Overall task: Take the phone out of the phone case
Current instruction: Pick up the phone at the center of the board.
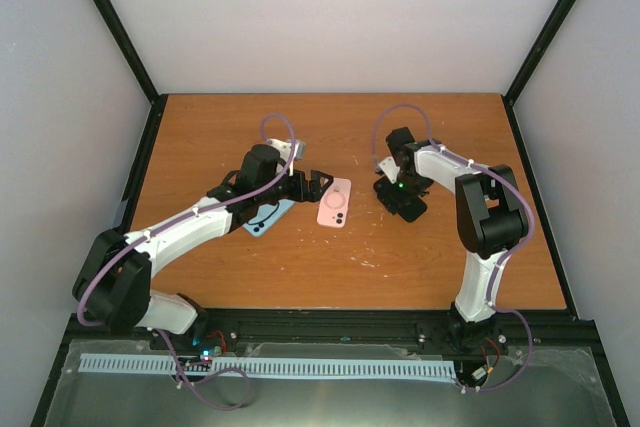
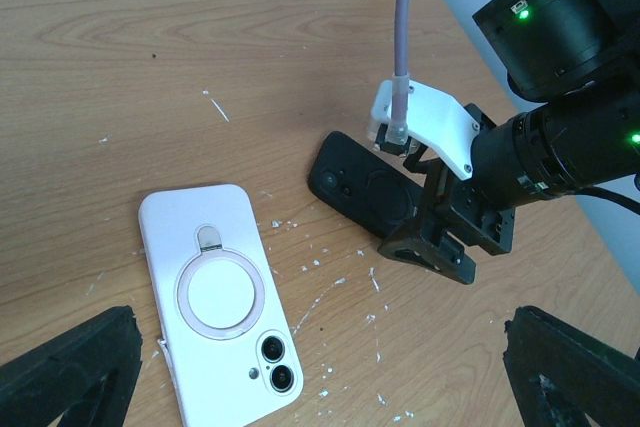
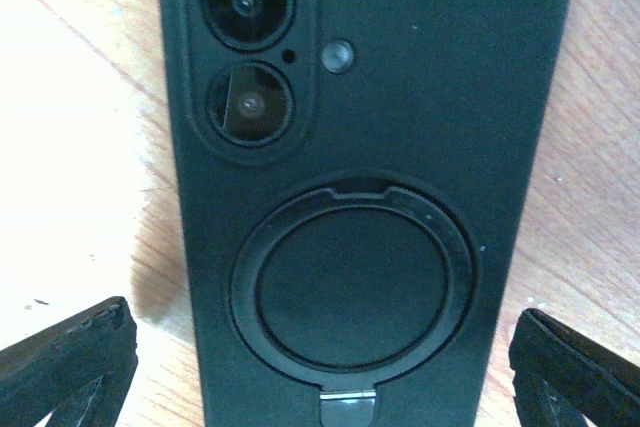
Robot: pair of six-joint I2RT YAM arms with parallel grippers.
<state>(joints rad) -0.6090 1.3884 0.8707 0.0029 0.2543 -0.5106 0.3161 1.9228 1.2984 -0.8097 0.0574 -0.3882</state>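
**Both grippers open wide; neither phone case held**

Top view: On the wooden table (image 1: 300, 267), a pink phone case (image 1: 335, 202) lies back-up near the middle. The left gripper (image 1: 318, 182) is just beside its left edge. A light-blue flat item (image 1: 270, 219) lies partly under the left arm. The right gripper (image 1: 398, 195) stands over a black phone case (image 1: 412, 210), which lies nearer the right edge.

Left wrist: The fingers (image 2: 70, 367) are spread wide and hold nothing. The pink case lies between and ahead of them, with camera lenses showing in its cutout.

Right wrist: The black case fills the view, back-up, with two lenses and a ring visible. The fingertips (image 3: 65, 362) stand wide apart on either side of it; whether they touch it cannot be told.
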